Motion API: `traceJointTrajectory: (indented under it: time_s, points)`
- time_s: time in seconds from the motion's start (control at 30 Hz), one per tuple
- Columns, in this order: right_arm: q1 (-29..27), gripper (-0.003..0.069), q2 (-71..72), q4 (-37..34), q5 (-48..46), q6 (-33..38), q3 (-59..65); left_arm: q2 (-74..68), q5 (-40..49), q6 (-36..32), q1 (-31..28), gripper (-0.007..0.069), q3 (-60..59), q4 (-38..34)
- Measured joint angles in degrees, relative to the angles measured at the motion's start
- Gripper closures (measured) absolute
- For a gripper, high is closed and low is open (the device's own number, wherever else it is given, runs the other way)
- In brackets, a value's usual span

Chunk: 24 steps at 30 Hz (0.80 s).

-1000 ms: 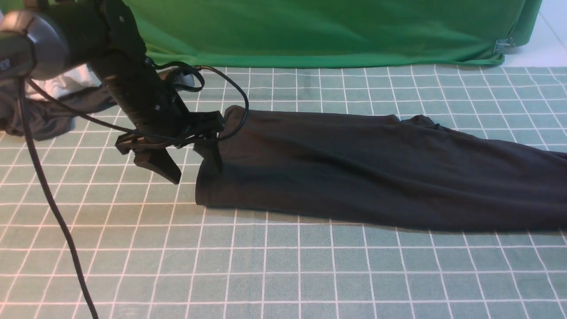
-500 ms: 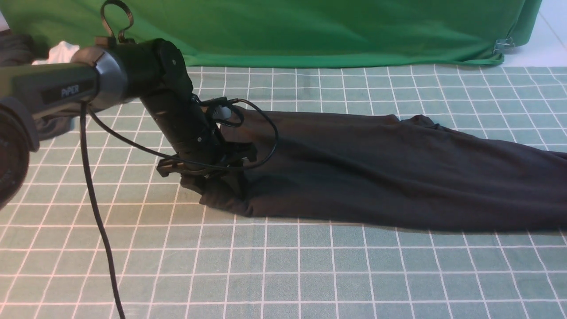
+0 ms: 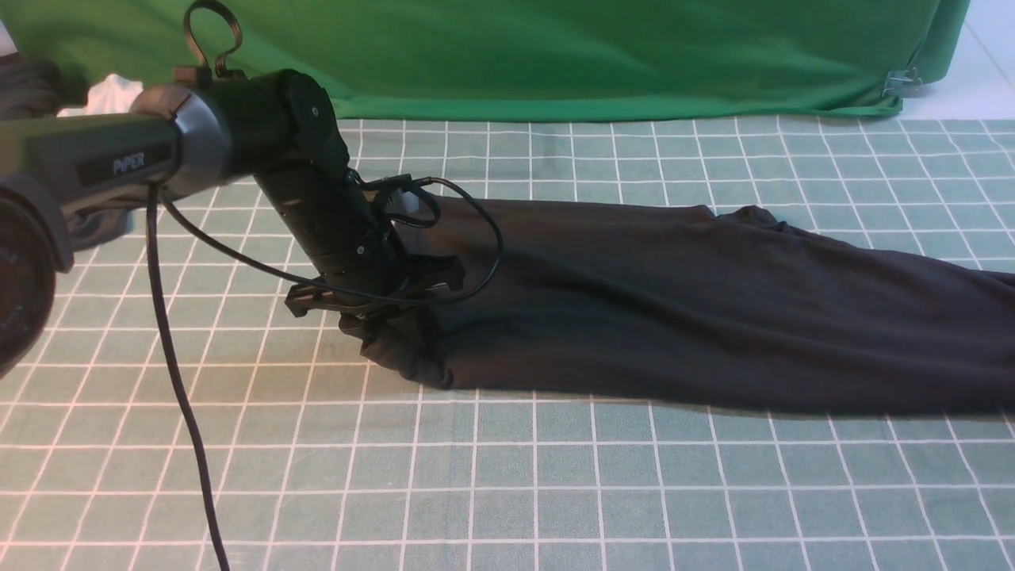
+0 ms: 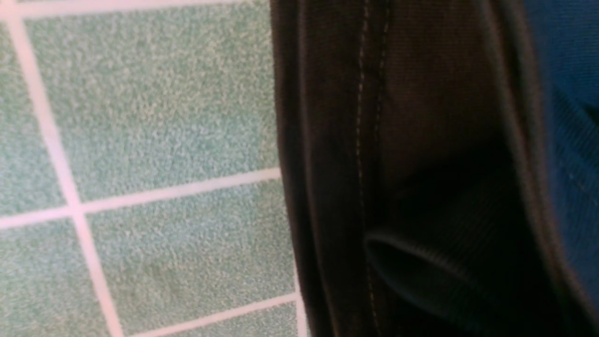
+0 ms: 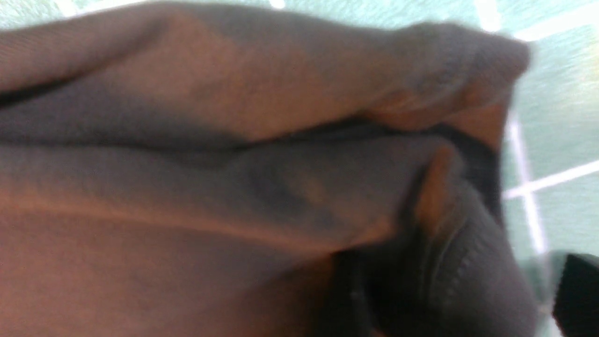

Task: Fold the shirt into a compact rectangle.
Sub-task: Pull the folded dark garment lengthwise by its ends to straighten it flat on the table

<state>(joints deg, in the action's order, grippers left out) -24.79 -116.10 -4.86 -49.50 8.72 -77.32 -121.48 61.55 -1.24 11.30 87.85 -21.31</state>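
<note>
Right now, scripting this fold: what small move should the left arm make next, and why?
Probably close the left pincer fully, then lift slightly: it sits in the bunched left end of the long black knit shirt, which lies on the green grid mat.

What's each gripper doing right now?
Left gripper: shut on the shirt, at its left end.
Right gripper: not in the front view; not fully shut, at the shirt; how wide it is open, and whether it is closing, cannot be told.

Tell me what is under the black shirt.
The shirt lies on the green gridded mat, which shows along its near, far and left edges. The mat beneath is covered by the cloth, so anything there cannot be seen.
</note>
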Motion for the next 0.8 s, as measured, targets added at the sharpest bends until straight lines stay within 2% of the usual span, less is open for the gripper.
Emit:
traceJointTrajectory:
  time_s: [0.07,0.1,0.13,0.23,0.47,0.6,0.8]
  points:
    - [0.4,0.0301,-0.1,-0.7,-0.2,0.4,-0.2,0.0,0.0,-0.7,0.0,0.0493,0.0,-0.1]
    - [0.9,0.0428,-0.1,-1.2,-0.5,0.8,-0.3,0.1,0.0,-0.9,0.0,0.0493,0.0,-0.2]
    - [1.1,0.0496,-0.1,-1.3,-0.7,0.8,-0.3,0.1,0.0,-1.1,0.0,0.0493,0.0,-0.2]
    - [1.6,0.0603,0.3,-1.1,-1.8,0.8,-0.4,0.8,1.2,-1.5,0.0,0.0493,-0.1,0.3]
    - [3.1,0.0623,3.2,-1.0,-9.5,0.9,1.5,6.1,5.7,-0.3,0.1,0.0493,-5.4,3.2]
    - [3.6,0.0624,9.2,-0.1,-8.8,0.6,8.5,11.7,5.0,0.3,0.1,0.0493,-15.3,3.6]
    - [3.6,0.0625,21.0,6.0,-6.2,-4.4,16.9,19.2,1.1,0.9,1.3,0.0493,-26.8,-0.1]
